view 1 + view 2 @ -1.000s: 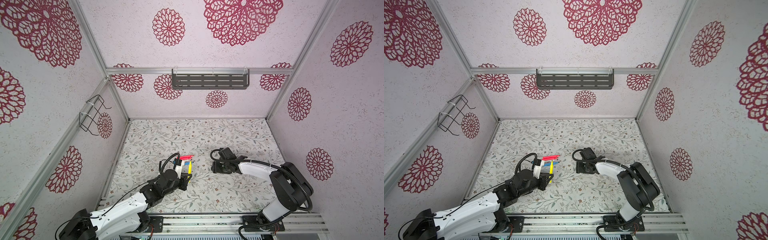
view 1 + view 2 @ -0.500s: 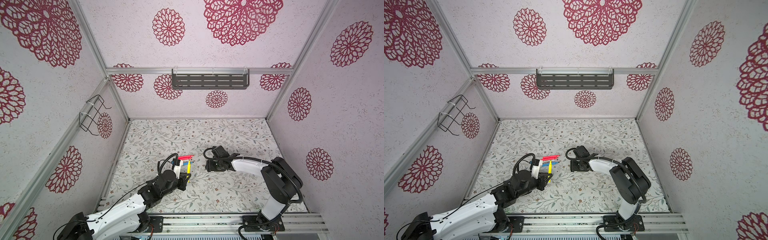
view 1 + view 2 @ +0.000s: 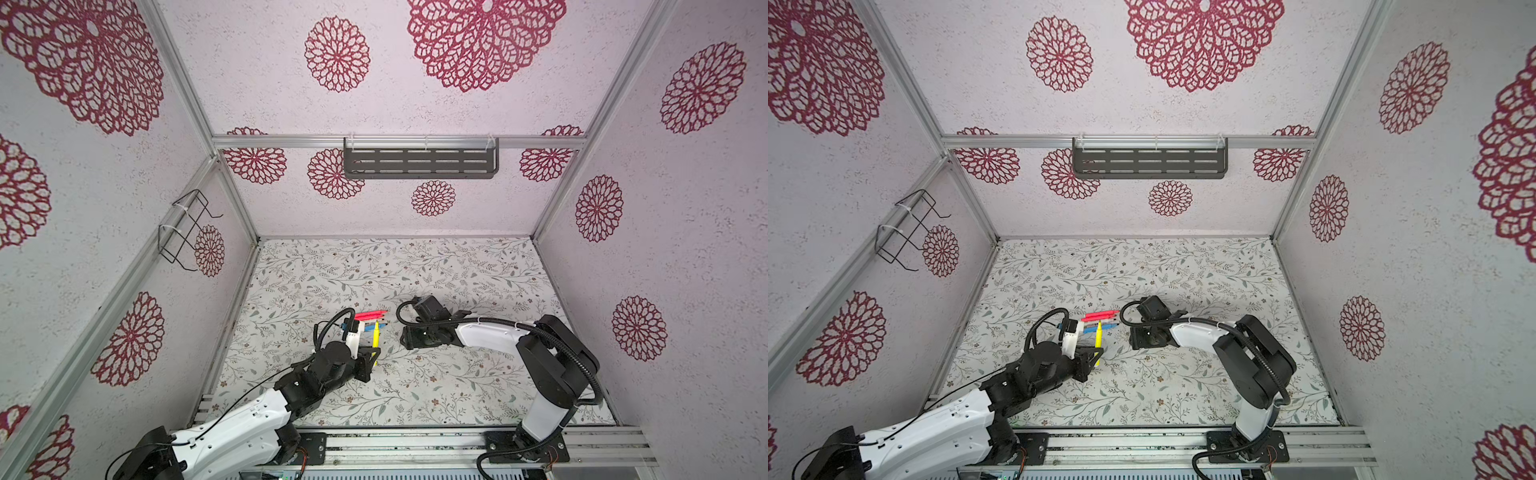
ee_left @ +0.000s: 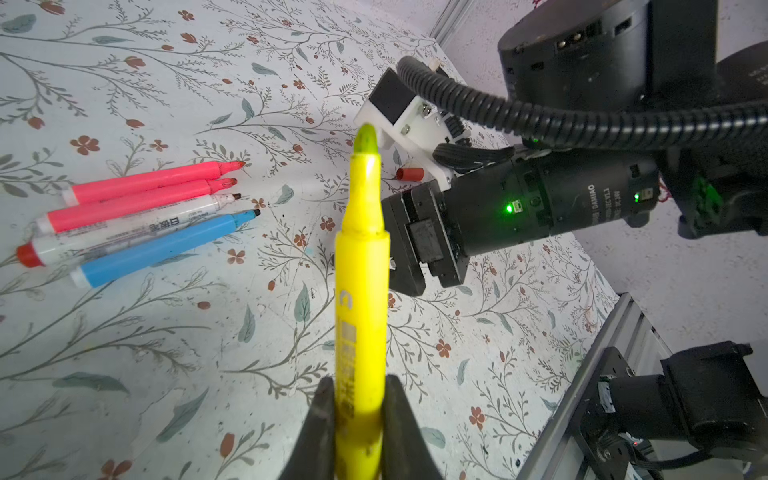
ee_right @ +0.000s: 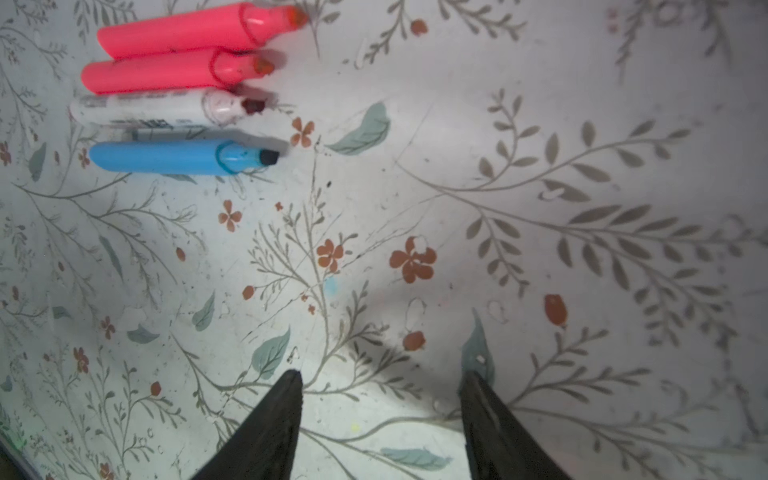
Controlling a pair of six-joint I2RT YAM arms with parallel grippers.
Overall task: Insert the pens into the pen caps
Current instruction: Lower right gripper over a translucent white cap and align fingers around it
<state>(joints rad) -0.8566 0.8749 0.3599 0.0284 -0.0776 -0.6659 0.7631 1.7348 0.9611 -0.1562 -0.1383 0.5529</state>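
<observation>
Five pens are counted. Two pink pens [image 5: 178,31], one white pen [image 5: 145,108] and one blue pen [image 5: 162,157] are laid side by side on the table [image 5: 498,166], tips pointed one way. The yellow pen [image 4: 361,266] is clamped near its rear end by the left gripper [image 4: 359,382]. One red cap [image 4: 409,173] is seen beside the right arm. The right gripper [image 5: 380,376] is held spread and empty, near the row's tips.

Both top views look down from high up on the whole flowery table mat [image 3: 457,395]. Each wrist view sits close above it. Both wrist views show the four pink, white and blue pens [image 4: 137,226] lying together.
</observation>
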